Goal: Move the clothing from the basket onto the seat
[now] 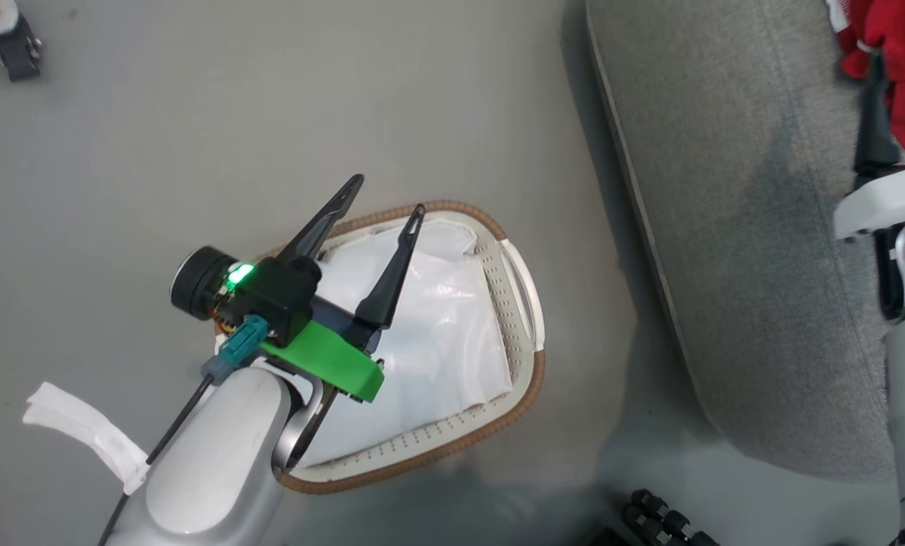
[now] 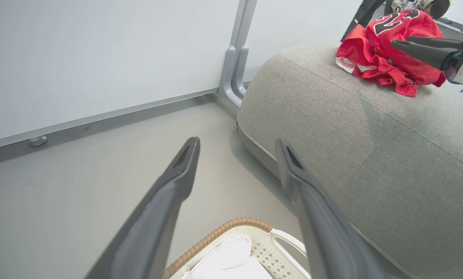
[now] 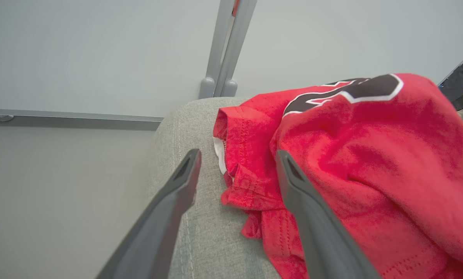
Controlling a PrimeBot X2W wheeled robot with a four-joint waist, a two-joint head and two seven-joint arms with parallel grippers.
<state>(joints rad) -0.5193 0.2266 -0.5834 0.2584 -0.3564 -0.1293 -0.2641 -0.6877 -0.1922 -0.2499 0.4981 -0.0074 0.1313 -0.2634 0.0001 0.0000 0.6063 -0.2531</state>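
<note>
The red jersey point(image 1: 900, 68) lies bunched on the far part of the grey seat point(image 1: 748, 227), its black numerals point(image 3: 355, 91) facing up. My right gripper point(image 3: 238, 155) is open at the jersey's point(image 3: 371, 162) near edge, with one finger over the red cloth and nothing clamped between the two. In the left wrist view the right gripper point(image 2: 400, 43) hovers just above the jersey point(image 2: 386, 62). The cream basket point(image 1: 524, 379) stands on the floor left of the seat, holding only its white liner point(image 1: 437, 318). My left gripper point(image 1: 389, 195) is open above the basket's far rim point(image 2: 231, 226).
A white strip point(image 1: 81, 432) is attached to my left arm's cable at the lower left. Black knobbed gear point(image 1: 665, 519) sits at the bottom edge by the seat's corner. A wall with a grey post point(image 2: 235, 58) stands behind the seat point(image 2: 371, 135).
</note>
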